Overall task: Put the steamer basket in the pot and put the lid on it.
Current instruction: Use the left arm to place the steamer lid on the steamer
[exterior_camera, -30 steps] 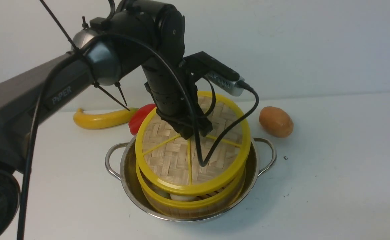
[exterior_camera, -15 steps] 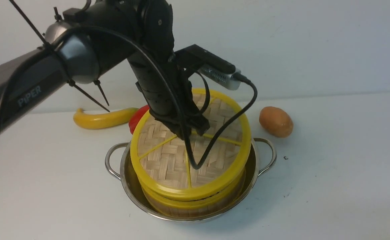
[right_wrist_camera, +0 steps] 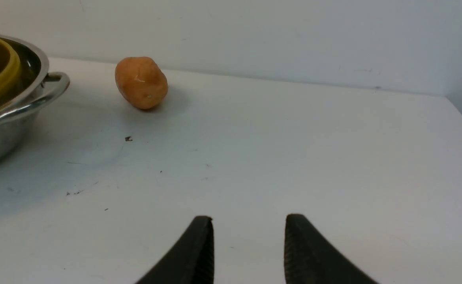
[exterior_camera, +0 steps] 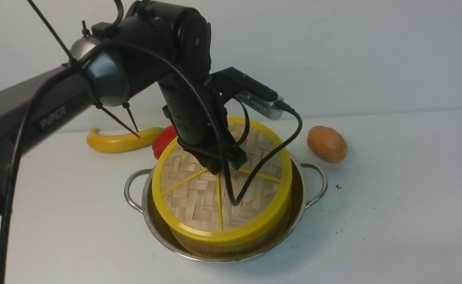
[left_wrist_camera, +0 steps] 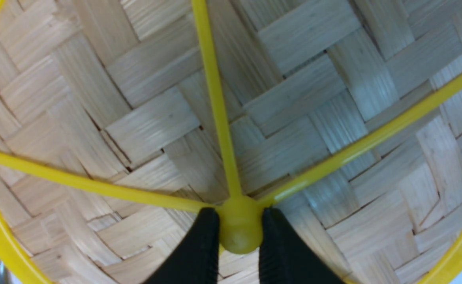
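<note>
The woven lid (exterior_camera: 197,197) with its yellow rim is held just above the steamer basket (exterior_camera: 223,249), which stands inside the steel pot (exterior_camera: 299,205). In the front view only the basket's wooden side wall shows; its contents are hidden under the lid. My left gripper (exterior_camera: 221,167) comes down from above and is shut on the lid's yellow central hub (left_wrist_camera: 239,238), one finger on each side of it (left_wrist_camera: 239,221). My right gripper (right_wrist_camera: 248,227) is open and empty, low over bare table to the right of the pot (right_wrist_camera: 2,130), and is outside the front view.
A brown potato (exterior_camera: 327,144) lies behind and right of the pot; it also shows in the right wrist view (right_wrist_camera: 141,82). A yellow banana (exterior_camera: 116,141) and a red pepper (exterior_camera: 164,140) lie behind the pot on the left. A white wall stands at the back.
The left gripper has lowered the lid from a tilt above the basket, but its rim is still above the basket's rim. The gap showing the buns no longer shows in the front view.
</note>
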`<control>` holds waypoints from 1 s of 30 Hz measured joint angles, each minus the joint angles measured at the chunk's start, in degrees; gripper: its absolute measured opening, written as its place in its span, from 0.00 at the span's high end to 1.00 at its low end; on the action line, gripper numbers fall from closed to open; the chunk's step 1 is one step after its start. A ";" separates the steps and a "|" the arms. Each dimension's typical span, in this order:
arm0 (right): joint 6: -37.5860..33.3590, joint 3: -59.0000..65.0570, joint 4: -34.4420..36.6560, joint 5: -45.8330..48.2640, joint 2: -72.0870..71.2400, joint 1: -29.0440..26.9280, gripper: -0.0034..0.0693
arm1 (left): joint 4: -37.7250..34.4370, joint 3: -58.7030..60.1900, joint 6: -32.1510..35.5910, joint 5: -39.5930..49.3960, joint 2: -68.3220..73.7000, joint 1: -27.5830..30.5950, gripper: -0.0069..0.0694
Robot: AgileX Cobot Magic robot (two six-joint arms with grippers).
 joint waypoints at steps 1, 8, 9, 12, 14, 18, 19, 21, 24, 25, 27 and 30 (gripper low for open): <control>0.00 0.00 0.00 0.00 0.00 0.00 0.62 | 0.24 0.00 0.00 0.00 0.46 0.00 0.76; 0.00 0.00 0.00 0.00 0.00 0.00 0.62 | 1.18 -0.07 0.00 -0.11 1.85 0.00 0.76; 0.00 0.00 0.00 0.00 0.00 0.00 0.62 | 1.18 -0.14 0.00 -0.11 1.90 0.00 0.76; 0.00 0.00 0.00 0.00 0.00 0.00 0.62 | 1.18 -0.47 0.00 -0.11 1.90 0.00 0.76; 0.00 0.00 0.00 0.00 0.00 0.00 0.62 | 1.18 -0.67 0.24 -0.11 1.90 0.00 0.76; 0.00 0.00 0.00 0.00 0.00 0.00 0.62 | 1.18 -0.69 0.44 -0.11 1.92 0.00 0.76; 0.00 0.00 0.00 0.00 0.00 0.00 0.62 | 1.18 -0.69 0.43 -0.11 1.92 0.00 0.76; 0.00 0.00 0.00 0.00 0.00 0.00 0.62 | 1.18 -0.69 0.46 -0.11 1.92 0.00 0.76; 0.00 0.00 0.00 0.00 0.00 0.00 0.62 | 1.18 -0.69 0.94 -0.11 1.92 0.00 0.76; 0.00 0.00 0.00 0.00 0.00 0.00 0.62 | 1.18 -0.69 0.97 -0.11 1.92 0.00 0.76; 0.00 0.00 0.00 0.00 0.00 0.00 0.62 | 1.18 -0.69 1.25 -0.11 1.92 0.00 0.76; 0.00 0.00 0.00 0.00 0.00 0.00 0.62 | 1.18 -0.69 1.46 -0.11 1.92 0.00 0.76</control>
